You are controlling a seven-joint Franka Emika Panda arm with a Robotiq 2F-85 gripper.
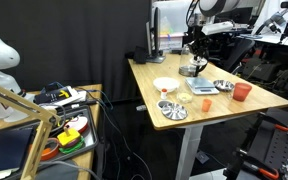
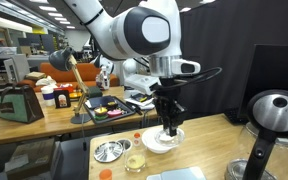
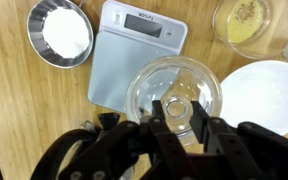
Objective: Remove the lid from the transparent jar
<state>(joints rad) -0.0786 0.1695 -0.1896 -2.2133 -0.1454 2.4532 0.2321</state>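
The transparent glass lid hangs above the wooden table just below the grey scale in the wrist view, with a round knob [image 3: 177, 105]. My gripper [image 3: 179, 112] is straight above it, and its two dark fingers sit tight on either side of the knob. In an exterior view the gripper holds the lid in the air near the table's far edge. From the opposite side the gripper [image 2: 169, 128] hangs low over the table top and holds the lid.
A grey digital scale [image 3: 134, 55] lies beside the held lid. A metal bowl of white powder [image 3: 62, 32], a small dish of yellow grains [image 3: 246, 20] and a white bowl [image 3: 269, 95] surround it. An orange cup [image 1: 242, 92] and a tall glass pitcher [image 2: 274, 115] stand further off.
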